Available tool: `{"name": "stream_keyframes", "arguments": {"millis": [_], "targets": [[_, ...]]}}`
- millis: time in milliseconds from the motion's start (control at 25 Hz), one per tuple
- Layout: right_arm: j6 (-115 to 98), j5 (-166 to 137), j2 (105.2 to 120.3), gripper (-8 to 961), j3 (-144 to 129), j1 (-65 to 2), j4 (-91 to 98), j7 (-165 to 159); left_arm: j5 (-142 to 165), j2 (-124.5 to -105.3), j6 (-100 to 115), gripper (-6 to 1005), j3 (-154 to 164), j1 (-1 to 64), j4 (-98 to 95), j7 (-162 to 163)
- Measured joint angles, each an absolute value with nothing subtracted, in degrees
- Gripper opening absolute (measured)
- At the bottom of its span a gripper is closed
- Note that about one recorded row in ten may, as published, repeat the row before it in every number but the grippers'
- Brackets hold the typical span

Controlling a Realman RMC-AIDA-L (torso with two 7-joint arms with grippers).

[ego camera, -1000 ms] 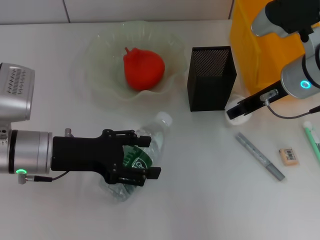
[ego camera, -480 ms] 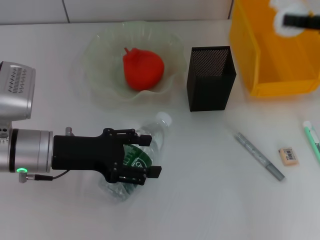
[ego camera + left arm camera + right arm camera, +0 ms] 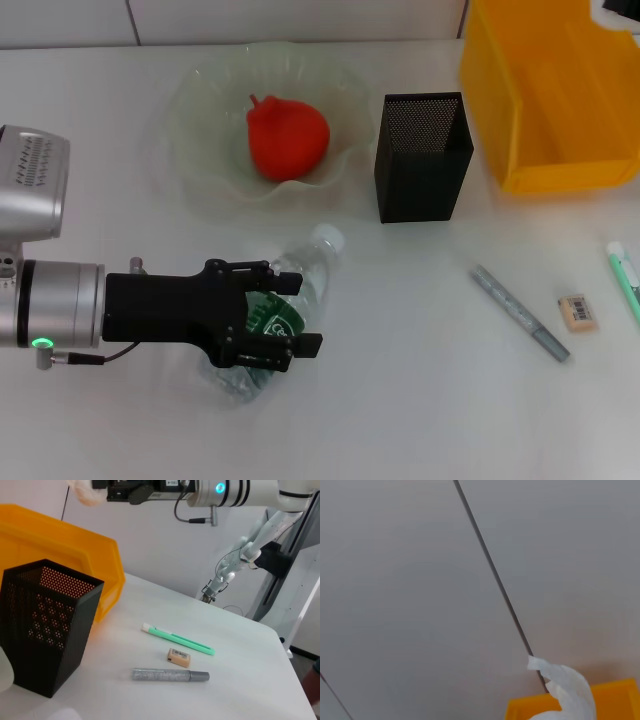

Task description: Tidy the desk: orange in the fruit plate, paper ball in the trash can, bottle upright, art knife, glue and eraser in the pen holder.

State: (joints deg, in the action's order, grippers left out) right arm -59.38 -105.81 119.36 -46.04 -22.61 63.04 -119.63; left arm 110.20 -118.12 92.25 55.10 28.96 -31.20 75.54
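Up high, the right gripper [image 3: 100,485] clamps the paper ball [image 3: 82,491]; best release squarely over the yellow bin [image 3: 550,110], while the left gripper [image 3: 262,325] grips the bottle [image 3: 290,300]

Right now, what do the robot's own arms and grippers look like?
The left arm is silver cylindrical metal with a green indicator light, a thin cable and a black gripper. The right arm is white-silver with dark bands, a blue-lit ring, a looping black cable and a black gripper.

Left gripper [image 3: 268,328] fingers [image 3: 300,345] around the lying bottle [image 3: 275,310], near the fruit plate [image 3: 205,150].
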Motion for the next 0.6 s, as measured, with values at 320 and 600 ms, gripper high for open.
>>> {"name": "stream_keyframes", "arguments": {"millis": [320,600], "targets": [[-59.14,-106.06,119.21,607,-45.79,-23.18,61.29,-119.11,109.82,-118.13,94.16,829,54.66,28.86,-31.11,76.23],[-62.33,-105.25,119.17,678,-45.66,-21.57,61.96,-118.74,109.70,-117.98,96.72,828,53.64,29.06,-31.14,76.97]]}}
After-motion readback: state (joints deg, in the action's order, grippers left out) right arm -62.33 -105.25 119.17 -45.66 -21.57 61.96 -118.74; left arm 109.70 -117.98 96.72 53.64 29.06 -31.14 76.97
